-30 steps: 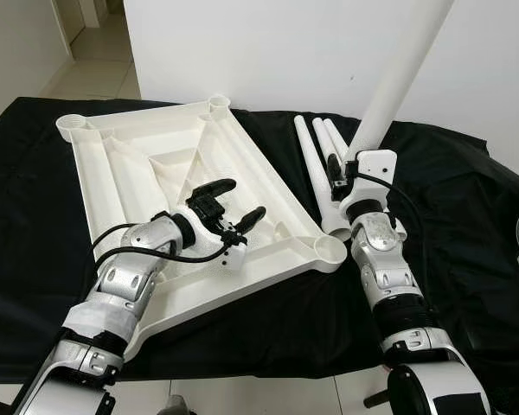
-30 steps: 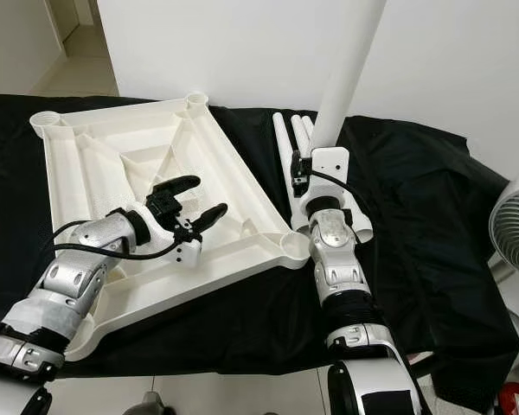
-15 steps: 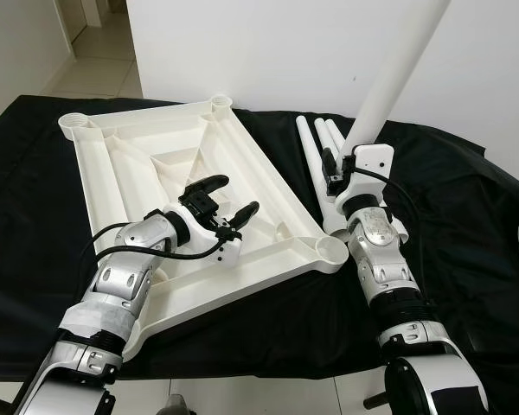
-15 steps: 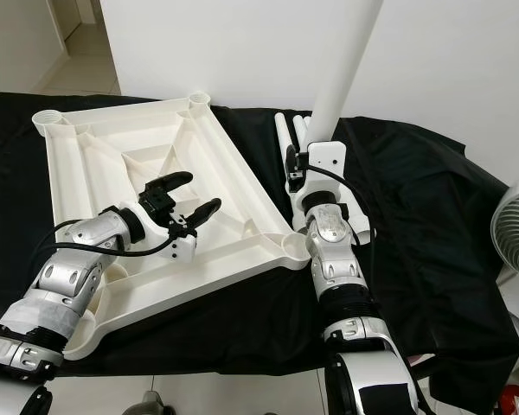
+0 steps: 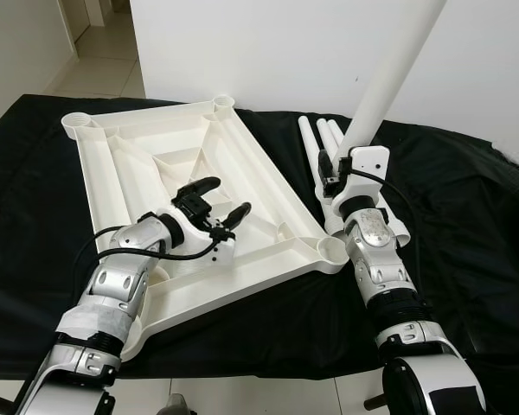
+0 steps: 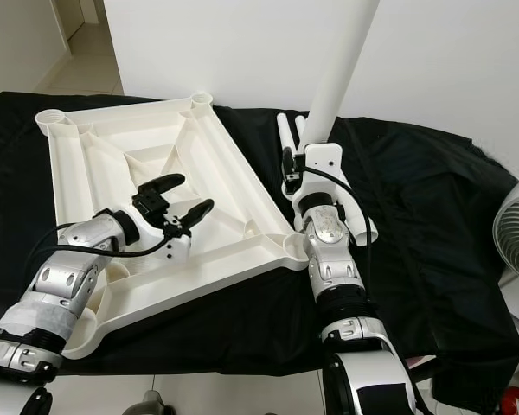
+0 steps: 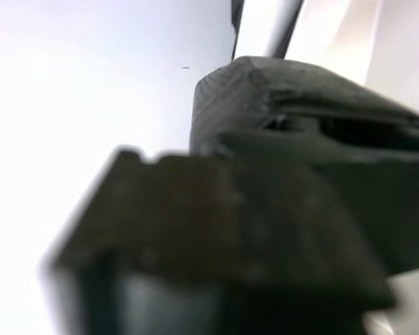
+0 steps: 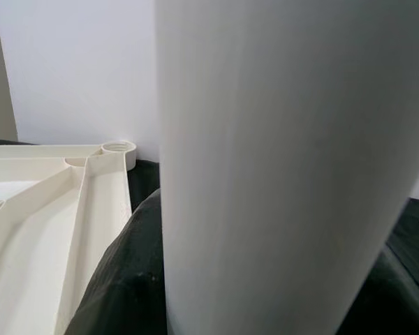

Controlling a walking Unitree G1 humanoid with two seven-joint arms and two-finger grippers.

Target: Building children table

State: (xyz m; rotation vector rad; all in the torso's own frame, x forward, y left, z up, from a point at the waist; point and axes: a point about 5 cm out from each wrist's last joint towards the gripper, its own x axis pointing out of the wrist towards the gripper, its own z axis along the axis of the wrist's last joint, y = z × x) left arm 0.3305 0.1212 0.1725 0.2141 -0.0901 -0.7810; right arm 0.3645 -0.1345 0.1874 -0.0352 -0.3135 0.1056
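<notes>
Black cloth (image 5: 467, 216) drapes the work surface in front of a plain white wall, and on it lies the upturned white table top (image 5: 268, 194), a moulded plastic tray-like slab with raised ribs inside and a round socket (image 5: 331, 252) at each corner; it sits toward the left side of the cloth, one corner just short of the near edge. The left gripper (image 5: 214, 201) hovers over the ribbed middle with its fingers spread, holding nothing. The right gripper (image 5: 326, 175) is clenched on a long smooth white table leg (image 5: 389, 73), a matte tube held tilted up toward the wall, its lower end in the air to the right of the table top, not yet at a socket. More spare legs (image 5: 316, 143) lie on the cloth below it. The main risk, as I judge it, is misalignment: the tube is held at a slant, so pressing down could make it skid off the socket's rim or push the light slab across the slippery cloth, since nothing pins it. The long leg could also lever loose in the grip.
</notes>
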